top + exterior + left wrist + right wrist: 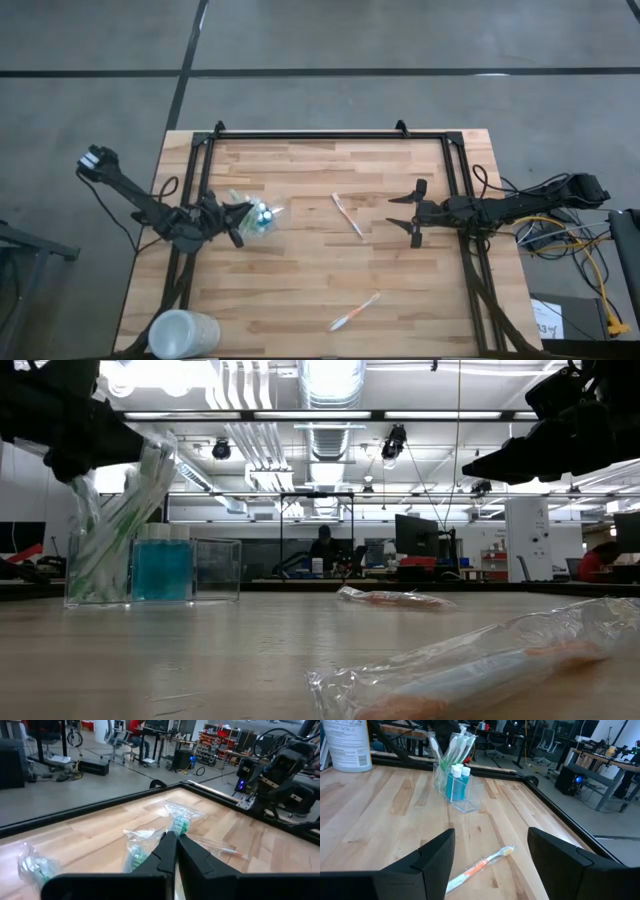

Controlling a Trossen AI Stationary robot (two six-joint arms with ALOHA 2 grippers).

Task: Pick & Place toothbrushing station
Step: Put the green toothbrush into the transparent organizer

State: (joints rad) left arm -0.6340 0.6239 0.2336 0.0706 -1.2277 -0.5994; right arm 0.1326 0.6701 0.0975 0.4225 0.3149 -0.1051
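The toothbrushing station, a clear plastic holder (263,214) (205,570) (465,797), stands on its base at the table's left. It holds blue tubes (162,568) and wrapped green toothbrushes that lean out of its top. My left gripper (240,212) (173,839) is beside it, shut at the top of one wrapped green toothbrush (120,525). My right gripper (413,213) (490,855) hovers open at the table's right, with nothing between its fingers. A wrapped orange toothbrush (348,215) (480,865) lies flat in front of it. My left gripper pinches the top end of the green toothbrush's clear wrapper (176,820) between its two fingertips. The fingers come almost level from the table's left. The toothbrush leans tilted below them, its lower end down inside the holder (95,585).
A second wrapped orange toothbrush (355,312) (480,670) lies near the table's front edge. A big white tub (183,335) stands at the near left corner. A black frame (330,135) runs along the table's far and side edges. The first orange toothbrush lies between the two arms.
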